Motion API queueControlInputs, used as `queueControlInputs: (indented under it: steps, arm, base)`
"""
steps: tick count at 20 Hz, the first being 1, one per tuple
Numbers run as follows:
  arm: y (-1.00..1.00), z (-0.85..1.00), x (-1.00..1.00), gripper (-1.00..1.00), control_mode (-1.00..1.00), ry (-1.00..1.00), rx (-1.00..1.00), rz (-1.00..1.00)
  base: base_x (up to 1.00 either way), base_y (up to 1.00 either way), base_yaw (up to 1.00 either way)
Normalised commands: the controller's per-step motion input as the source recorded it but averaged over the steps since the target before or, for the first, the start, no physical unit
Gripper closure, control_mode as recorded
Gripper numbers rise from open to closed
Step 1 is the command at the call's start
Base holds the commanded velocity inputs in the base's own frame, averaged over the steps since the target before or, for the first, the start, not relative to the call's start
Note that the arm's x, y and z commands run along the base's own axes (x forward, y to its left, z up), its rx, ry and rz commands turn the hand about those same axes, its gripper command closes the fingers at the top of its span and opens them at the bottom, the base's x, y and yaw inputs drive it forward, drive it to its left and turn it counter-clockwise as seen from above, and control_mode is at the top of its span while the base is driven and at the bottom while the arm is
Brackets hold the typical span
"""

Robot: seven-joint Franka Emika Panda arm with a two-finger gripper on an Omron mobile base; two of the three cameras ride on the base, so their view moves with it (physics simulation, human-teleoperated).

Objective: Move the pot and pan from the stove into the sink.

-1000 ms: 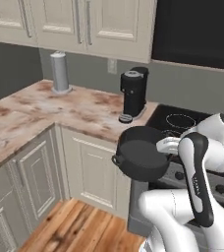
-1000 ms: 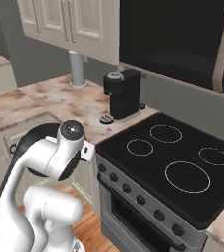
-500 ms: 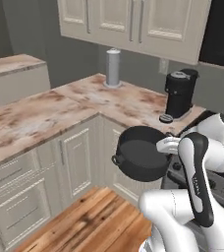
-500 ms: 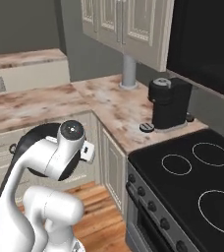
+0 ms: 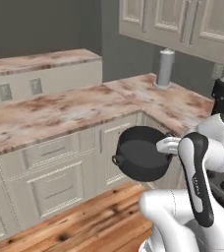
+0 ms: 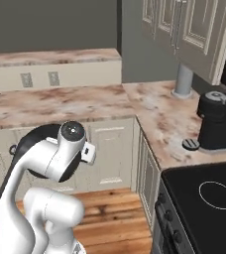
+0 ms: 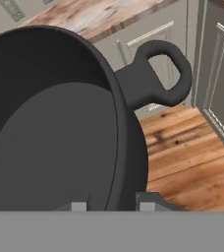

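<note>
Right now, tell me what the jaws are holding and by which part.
The gripper holds the pot by its rim wall, one finger inside and one outside, carried in the air above the wood floor.

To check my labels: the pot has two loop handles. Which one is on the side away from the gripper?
The far handle on the pot, pointing toward the lower cabinets. The gripper clamps the rim on the opposite side, next to the white arm.

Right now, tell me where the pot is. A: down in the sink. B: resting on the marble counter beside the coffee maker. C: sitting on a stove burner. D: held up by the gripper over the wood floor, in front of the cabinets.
D: the pot hangs tilted in the gripper, whose fingers clamp its wall, with floor planks below it.
</note>
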Motion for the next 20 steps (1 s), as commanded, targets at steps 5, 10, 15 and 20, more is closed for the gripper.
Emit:
queueControlInputs:
  steps: [5, 10, 15, 20]
  arm:
    - [0.0, 0.0, 0.0, 1.0, 1.0, 0.0, 0.0, 0.0]
    - [0.0, 0.0, 0.0, 1.0, 1.0, 0.0, 0.0, 0.0]
    - [0.0, 0.0, 0.0, 1.0, 1.0, 0.0, 0.0, 0.0]
    - [0.0, 0.0, 0.0, 1.0, 1.0, 0.0, 0.0, 0.0]
  base:
    - [-0.06, 0.05, 0.48]
    - [-0.12, 0.02, 0.44]
    - [-0.05, 0.0, 0.08]
    - [0.66, 0.22, -0.02]
